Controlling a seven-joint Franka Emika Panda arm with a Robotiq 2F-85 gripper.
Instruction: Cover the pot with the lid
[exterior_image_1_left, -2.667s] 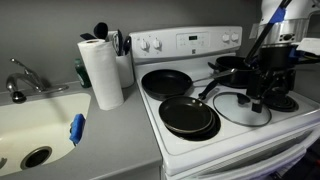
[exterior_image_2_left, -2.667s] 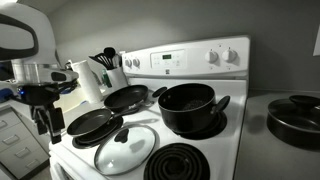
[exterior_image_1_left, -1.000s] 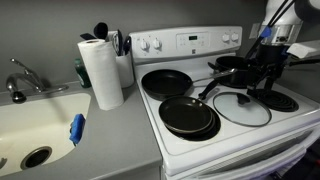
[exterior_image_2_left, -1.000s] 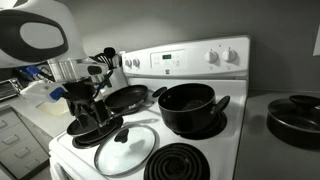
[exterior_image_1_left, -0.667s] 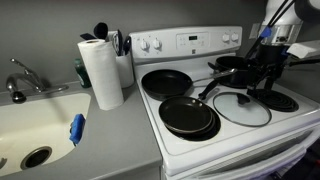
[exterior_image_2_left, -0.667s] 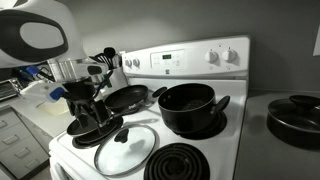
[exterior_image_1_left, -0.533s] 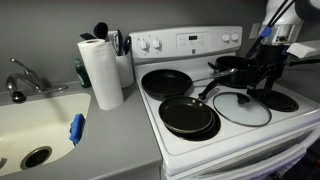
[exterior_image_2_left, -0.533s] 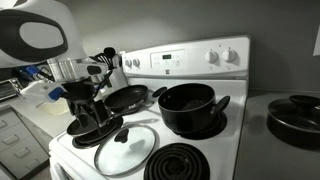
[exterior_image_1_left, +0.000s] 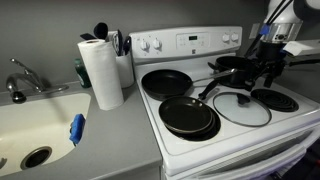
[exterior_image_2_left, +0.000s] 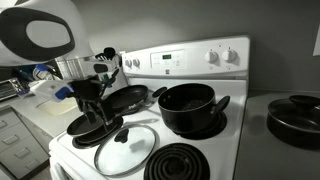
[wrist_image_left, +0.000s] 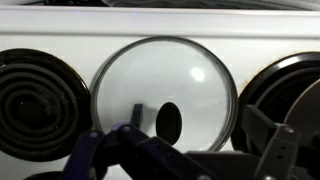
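Observation:
The clear glass lid (exterior_image_1_left: 240, 108) with a dark centre knob lies flat on the stovetop's front. It also shows in the other exterior view (exterior_image_2_left: 126, 148) and fills the wrist view (wrist_image_left: 165, 92). The black pot (exterior_image_2_left: 187, 106) with its short side handles stands uncovered on a back burner behind the lid; it also shows in an exterior view (exterior_image_1_left: 229, 65). My gripper (wrist_image_left: 200, 140) is open and empty and hovers above the lid, its fingers on either side of the knob. It shows in both exterior views (exterior_image_1_left: 265, 82) (exterior_image_2_left: 97, 113).
Two shallow black frying pans (exterior_image_1_left: 188, 115) (exterior_image_1_left: 165, 81) sit on the stove's other burners, one close beside the lid (exterior_image_2_left: 93, 125). A bare coil burner (exterior_image_2_left: 190, 163) lies next to the lid. A dark pan (exterior_image_2_left: 295, 116) sits on the counter. A paper towel roll (exterior_image_1_left: 100, 72) and a sink (exterior_image_1_left: 30, 125) are beyond.
My gripper has moved in over the stove, risen above the lid, and edged slightly further in the last half second. The lid and the pot have not moved.

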